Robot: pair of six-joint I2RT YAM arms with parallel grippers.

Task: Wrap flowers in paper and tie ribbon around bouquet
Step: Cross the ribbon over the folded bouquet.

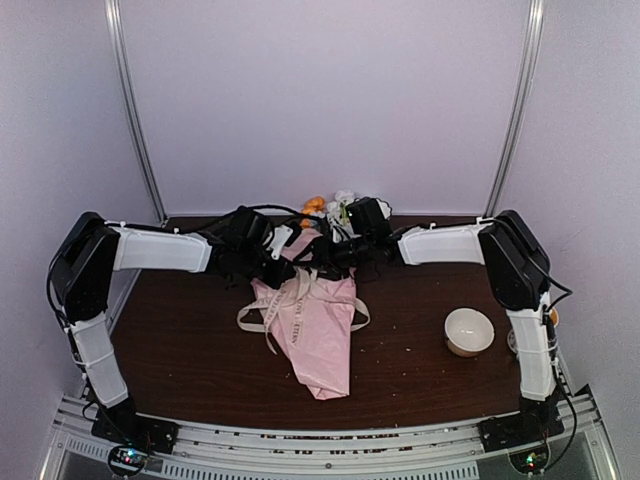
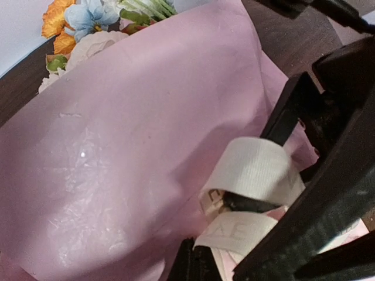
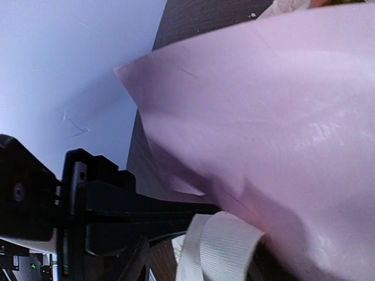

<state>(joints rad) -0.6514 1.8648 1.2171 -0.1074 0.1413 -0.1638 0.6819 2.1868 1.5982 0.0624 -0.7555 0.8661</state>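
The pink paper (image 1: 312, 335) lies as a cone in the middle of the table, point toward me. The flowers (image 1: 330, 208) stick out of its far end, and orange, blue and white blooms (image 2: 82, 23) show in the left wrist view. The cream ribbon (image 1: 272, 312) is looped round the cone. My left gripper (image 1: 283, 262) is shut on a lettered stretch of ribbon (image 2: 234, 231) beside the paper (image 2: 117, 146). My right gripper (image 1: 322, 257) meets it over the cone's upper part. Its jaws stand apart, with a ribbon loop (image 3: 220, 246) between them, above the paper (image 3: 281, 117).
A white bowl (image 1: 468, 331) stands on the dark wooden table (image 1: 190, 350) at the right, near the right arm's base. Loose ribbon ends trail to the left of the cone. White walls close in the back and sides.
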